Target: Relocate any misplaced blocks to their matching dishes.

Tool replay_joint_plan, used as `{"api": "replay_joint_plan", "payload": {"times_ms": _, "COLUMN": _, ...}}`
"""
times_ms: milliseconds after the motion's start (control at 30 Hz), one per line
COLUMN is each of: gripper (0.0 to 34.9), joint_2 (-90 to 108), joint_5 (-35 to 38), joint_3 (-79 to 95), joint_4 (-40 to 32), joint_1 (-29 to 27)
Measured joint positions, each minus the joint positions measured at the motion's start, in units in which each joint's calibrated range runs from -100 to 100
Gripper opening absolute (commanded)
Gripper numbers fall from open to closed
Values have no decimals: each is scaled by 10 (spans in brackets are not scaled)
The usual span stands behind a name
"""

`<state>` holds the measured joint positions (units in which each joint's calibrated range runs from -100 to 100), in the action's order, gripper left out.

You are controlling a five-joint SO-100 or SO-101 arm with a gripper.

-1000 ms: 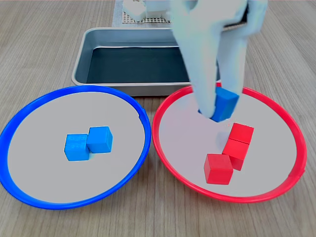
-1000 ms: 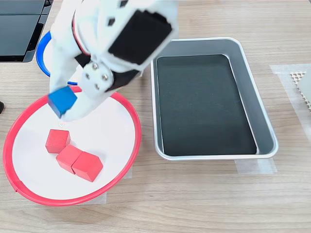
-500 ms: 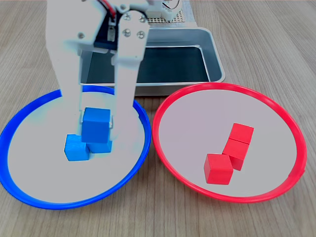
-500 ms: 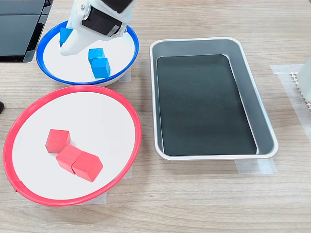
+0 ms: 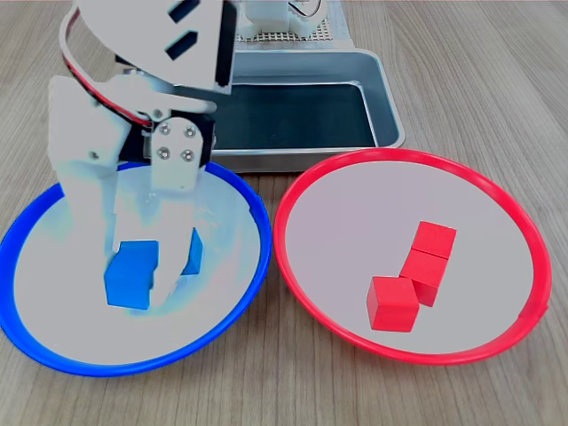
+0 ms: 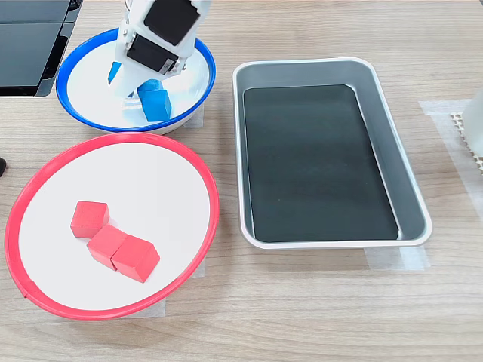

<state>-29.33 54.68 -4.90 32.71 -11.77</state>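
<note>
White hand [image 5: 133, 266] grips a glossy blue cube [image 5: 130, 274] inside the blue-rimmed dish [image 5: 253, 266].

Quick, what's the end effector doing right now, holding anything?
End effector: closed on a blue block, low inside the blue-rimmed dish.
</note>
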Motion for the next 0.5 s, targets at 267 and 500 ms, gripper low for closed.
{"api": "replay_joint_plan", "payload": {"times_ms": 267, "gripper": 26, "joint_2": -8, "joint_5": -3, "joint_3": -7, "joint_4": 5, "joint_1": -3}}
{"api": "replay_joint_plan", "payload": {"times_ms": 500, "gripper": 73, "joint_2": -8, "joint_5": -3, "joint_3": -8, "joint_4": 11, "joint_1": -4}}
